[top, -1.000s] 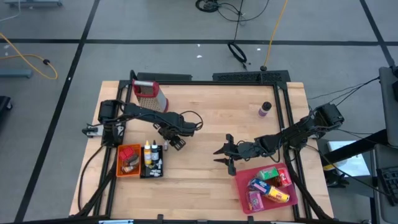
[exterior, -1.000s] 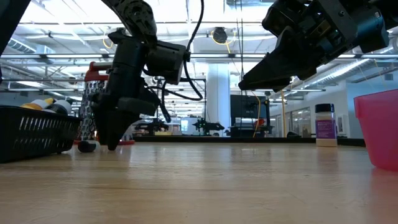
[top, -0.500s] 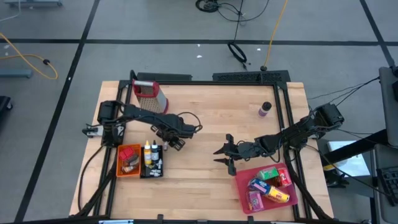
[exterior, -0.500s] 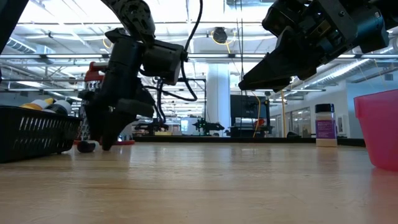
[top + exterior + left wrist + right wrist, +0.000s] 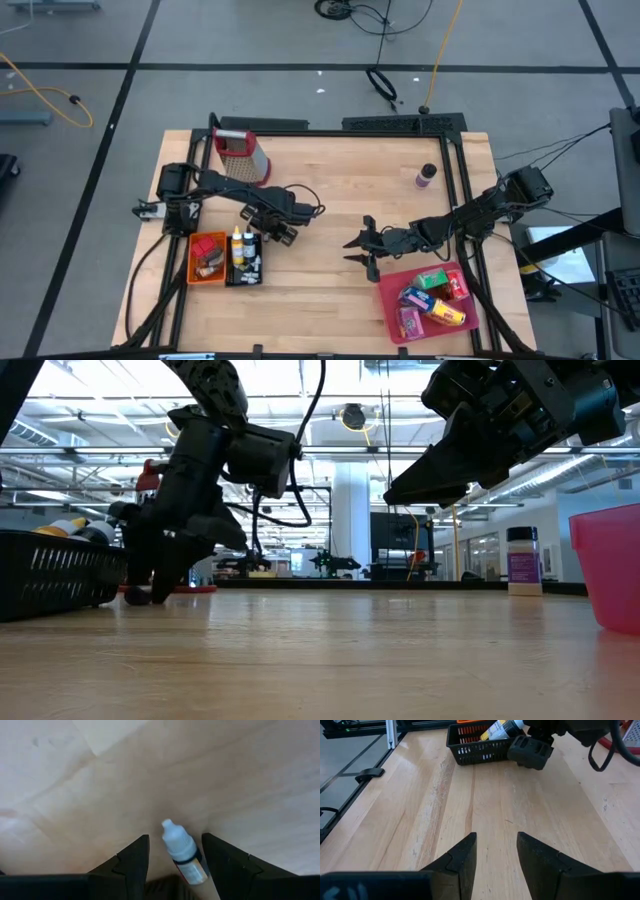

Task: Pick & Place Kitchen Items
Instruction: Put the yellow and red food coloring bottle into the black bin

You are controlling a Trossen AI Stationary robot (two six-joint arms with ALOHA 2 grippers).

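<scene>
Risk: small white dropper bottle (image 5: 182,851) sits loosely between the left gripper (image 5: 277,231)'s fingers; it looks unsteady and may slip out or roll away on the table (image 5: 330,180).
Left gripper: just beside the black basket (image 5: 243,262), part open around the bottle, its cap pointing away from the wrist.
Right gripper (image 5: 360,250): well apart from the black basket, fingers spread, holding nothing.
Black basket: one yellow bottle, one black bottle and small pieces.
Orange bin (image 5: 193,272): touching the black basket, a few small items.
Pink bin (image 5: 388,300): far from the black basket, coloured cartons (image 5: 432,298).
</scene>
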